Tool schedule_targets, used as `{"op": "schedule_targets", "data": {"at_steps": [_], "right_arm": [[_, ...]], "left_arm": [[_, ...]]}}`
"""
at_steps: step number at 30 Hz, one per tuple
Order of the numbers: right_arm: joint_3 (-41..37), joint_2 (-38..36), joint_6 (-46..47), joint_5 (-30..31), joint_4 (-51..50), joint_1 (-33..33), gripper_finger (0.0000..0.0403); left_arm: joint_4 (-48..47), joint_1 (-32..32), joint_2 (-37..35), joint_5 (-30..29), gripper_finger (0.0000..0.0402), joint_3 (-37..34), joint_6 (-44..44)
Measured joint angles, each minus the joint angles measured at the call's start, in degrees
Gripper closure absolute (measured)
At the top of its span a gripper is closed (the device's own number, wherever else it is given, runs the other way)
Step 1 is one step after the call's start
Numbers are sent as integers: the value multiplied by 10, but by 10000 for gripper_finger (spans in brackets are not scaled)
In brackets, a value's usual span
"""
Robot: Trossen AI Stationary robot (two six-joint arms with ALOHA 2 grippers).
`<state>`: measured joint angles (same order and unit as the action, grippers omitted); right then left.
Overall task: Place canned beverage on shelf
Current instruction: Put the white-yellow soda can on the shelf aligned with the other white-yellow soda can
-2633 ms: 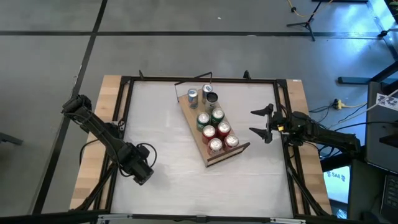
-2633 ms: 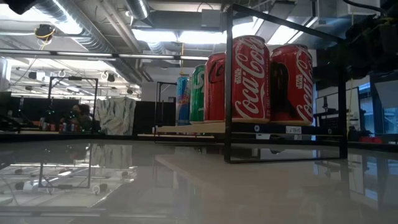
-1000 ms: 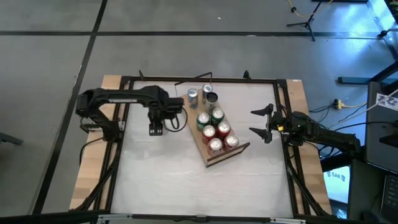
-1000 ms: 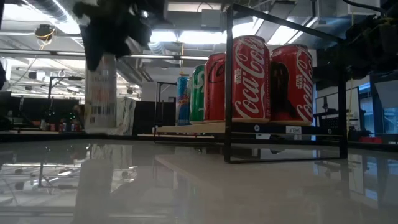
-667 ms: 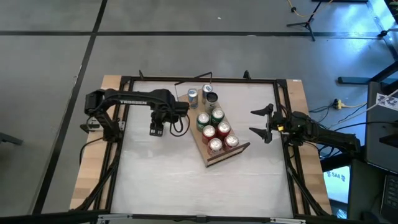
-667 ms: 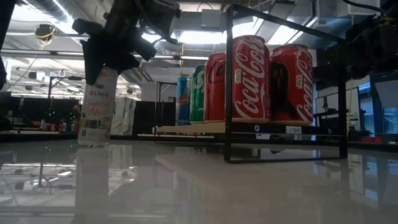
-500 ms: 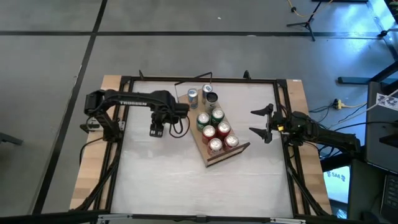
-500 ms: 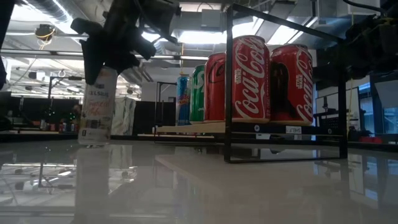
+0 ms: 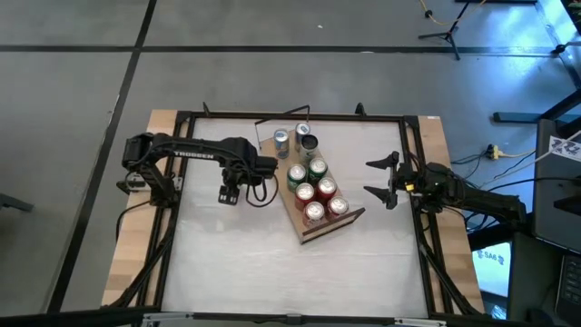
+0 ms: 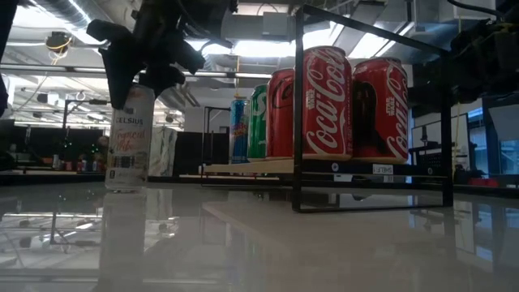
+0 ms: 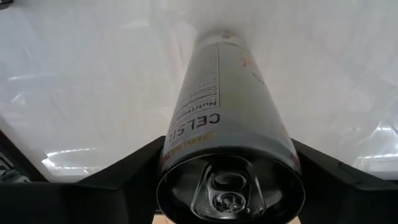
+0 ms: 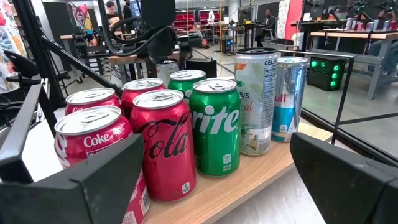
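Canned beverage [image 10: 130,138], a white Celsius can, stands upright on the white tabletop [image 9: 272,263], in its left half nearer the far edge, just left of the shelf [image 9: 313,232] and apart from it. Left pincer [image 9: 229,193] sits over the can's top; in the left wrist view its two dark fingers [image 11: 130,171] flank the can [image 11: 230,137] near its lid, and whether they press the can or have let go cannot be told. Shelf: a light-wood board lying aslant near the middle of the tabletop, wire frame toward the far edge. It carries four red cola cans [image 12: 163,143], two green Sprite cans [image 12: 215,124], a second white can [image 12: 256,99], a slim blue-and-silver can [image 12: 287,96] and one further can [image 9: 309,143] whose label cannot be read. Right pincer [image 9: 381,180] hangs near the right edge of the tabletop, fingers spread wide, holding nothing, facing the shelf.
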<state>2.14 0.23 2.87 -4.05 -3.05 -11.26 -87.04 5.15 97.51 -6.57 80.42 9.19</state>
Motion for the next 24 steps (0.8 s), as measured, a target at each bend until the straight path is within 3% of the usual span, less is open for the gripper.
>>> {"op": "schedule_targets", "data": {"at_steps": [13, 24], "right_arm": [[0, 0, 0, 0, 0, 0, 4], [0, 0, 0, 0, 0, 0, 4]], "left_arm": [[18, 0, 0, 0, 90, 0, 0], [18, 0, 0, 0, 35, 0, 0]]}}
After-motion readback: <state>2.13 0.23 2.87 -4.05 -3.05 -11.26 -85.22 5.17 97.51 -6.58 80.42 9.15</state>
